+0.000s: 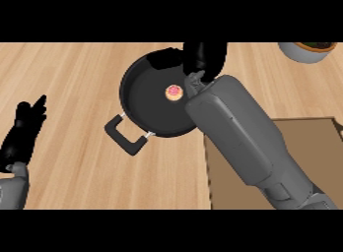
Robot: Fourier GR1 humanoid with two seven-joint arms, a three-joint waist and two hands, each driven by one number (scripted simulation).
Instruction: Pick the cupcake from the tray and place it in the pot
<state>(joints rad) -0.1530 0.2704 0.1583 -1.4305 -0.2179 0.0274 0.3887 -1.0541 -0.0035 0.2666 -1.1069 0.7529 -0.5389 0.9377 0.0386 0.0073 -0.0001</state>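
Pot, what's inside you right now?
A small pink cupcake sits inside the black pot, near its middle. The right hand and forearm reach over the pot's far and right parts, so what lies beneath them is hidden.

The robot has two arms, and each one is grey with a black hand at the end. The right forearm (236,130) is big and wide in the view. It is made of smooth grey shells with rounded corners, and thin dark lines run where the shells meet. Near the wrist it gets narrow. The right hand (203,56) is all black and shiny. The left hand (25,130) is black too (long and thin, with pointy finger ends). Below it sits a small grey piece of the left forearm (3,192), with a round part on it.
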